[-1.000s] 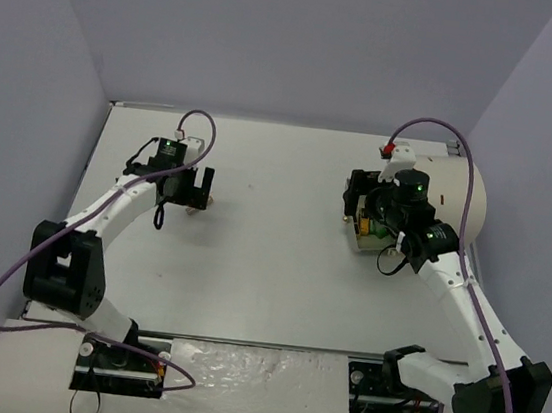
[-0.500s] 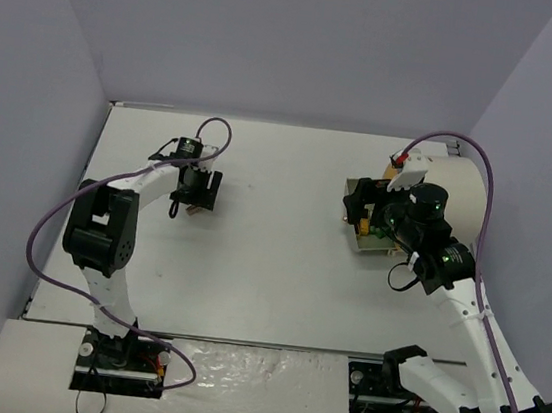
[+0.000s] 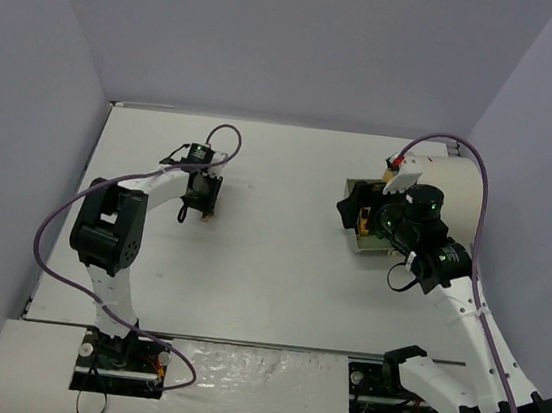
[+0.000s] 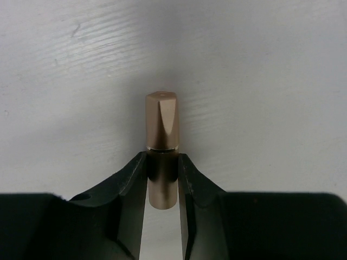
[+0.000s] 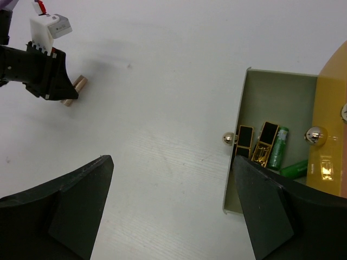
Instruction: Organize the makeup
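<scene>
- Rose tube (image 4: 161, 119): sitting at the far left of the table (image 3: 280, 257), capped end pointing away from the left wrist camera. The wrist view is not showing whether it is resting on the surface or just off it.
- Left gripper (image 4: 162, 159): clamping the rose tube near its lower half, both black fingers (image 4: 135, 173) pressing against its sides.
- Black-gold lipsticks (image 5: 255, 142): two lying side by side inside the open drawer (image 5: 271, 92), far right of the table.
- Green tubes (image 5: 279, 149): two lying in the same drawer, one just beside the lipsticks, the other angled to its right.
- Right gripper (image 5: 173, 206): hovering over the drawer's left edge with its jaws standing wide apart and holding nothing.
- Drawer: sticking out leftward from the cream drum (image 3: 459, 189), a round metal knob (image 5: 228, 138) showing on its front wall.
- The two grippers are sitting well apart, bare table lying between them.
</scene>
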Available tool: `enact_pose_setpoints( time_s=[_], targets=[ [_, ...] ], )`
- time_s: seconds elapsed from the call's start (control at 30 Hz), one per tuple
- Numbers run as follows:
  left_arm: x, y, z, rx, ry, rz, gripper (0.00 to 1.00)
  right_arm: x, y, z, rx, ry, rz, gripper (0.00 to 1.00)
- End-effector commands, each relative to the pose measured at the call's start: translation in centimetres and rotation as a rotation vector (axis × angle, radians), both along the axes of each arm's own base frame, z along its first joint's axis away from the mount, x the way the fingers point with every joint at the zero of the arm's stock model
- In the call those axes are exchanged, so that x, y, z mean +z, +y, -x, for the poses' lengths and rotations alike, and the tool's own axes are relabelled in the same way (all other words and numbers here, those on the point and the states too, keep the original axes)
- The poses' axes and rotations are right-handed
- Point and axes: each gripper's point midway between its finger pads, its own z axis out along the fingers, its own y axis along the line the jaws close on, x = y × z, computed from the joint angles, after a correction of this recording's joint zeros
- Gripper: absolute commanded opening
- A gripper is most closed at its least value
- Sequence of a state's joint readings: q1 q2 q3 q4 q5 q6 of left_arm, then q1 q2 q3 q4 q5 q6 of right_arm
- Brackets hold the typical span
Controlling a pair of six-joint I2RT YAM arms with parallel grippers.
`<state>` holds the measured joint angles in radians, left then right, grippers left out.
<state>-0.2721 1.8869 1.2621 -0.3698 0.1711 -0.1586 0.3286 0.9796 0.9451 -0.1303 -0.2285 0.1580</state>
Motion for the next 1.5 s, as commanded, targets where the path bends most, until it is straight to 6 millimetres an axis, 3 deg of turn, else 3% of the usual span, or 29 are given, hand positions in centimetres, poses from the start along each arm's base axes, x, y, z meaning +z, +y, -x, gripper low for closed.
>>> enact_pose_setpoints(
  time_s=[0.0, 0.27, 0.4, 0.57, 0.73, 1.17, 1.3, 1.37, 1.47],
  targets=[
    [7.5, -4.1, -1.1, -0.068, -0.240, 0.110, 0.04, 2.2, 2.5, -0.5, 0.049, 0.005, -0.159, 0.89],
    [17.3, -13.9, 3.1, -0.236, -0.541, 0.388, 0.03, 3.4, 5.7, 0.1, 0.127, 0.030, -0.384, 0.85],
    [21.3, -18.7, 6.3, -0.317, -0.629, 0.485, 0.03, 3.2, 7.2, 0.4, 0.162, 0.042, -0.417, 0.82],
    [25.3, -22.7, 9.1, -0.371, -0.696, 0.619, 0.03, 3.1, 8.8, 0.6, 0.165, 0.027, -0.417, 0.79],
    [26.8, -24.7, 10.8, -0.418, -0.718, 0.656, 0.03, 3.0, 9.2, 0.3, 0.139, 0.016, -0.420, 0.76],
    [30.2, -25.4, 11.2, -0.382, -0.779, 0.763, 0.03, 2.0, 9.1, 0.5, 0.121, 0.033, -0.425, 0.58],
    [30.7, -25.8, 10.9, -0.376, -0.784, 0.776, 0.04, 1.9, 8.9, 0.4, 0.118, 0.024, -0.408, 0.47],
    [30.9, -26.0, 10.8, -0.369, -0.784, 0.786, 0.04, 1.4, 8.7, 0.3, 0.109, 0.030, -0.392, 0.32],
    [31.0, -26.2, 10.7, -0.364, -0.786, 0.798, 0.04, 0.9, 8.5, 0.1, 0.099, 0.035, -0.376, 0.20]
  ],
)
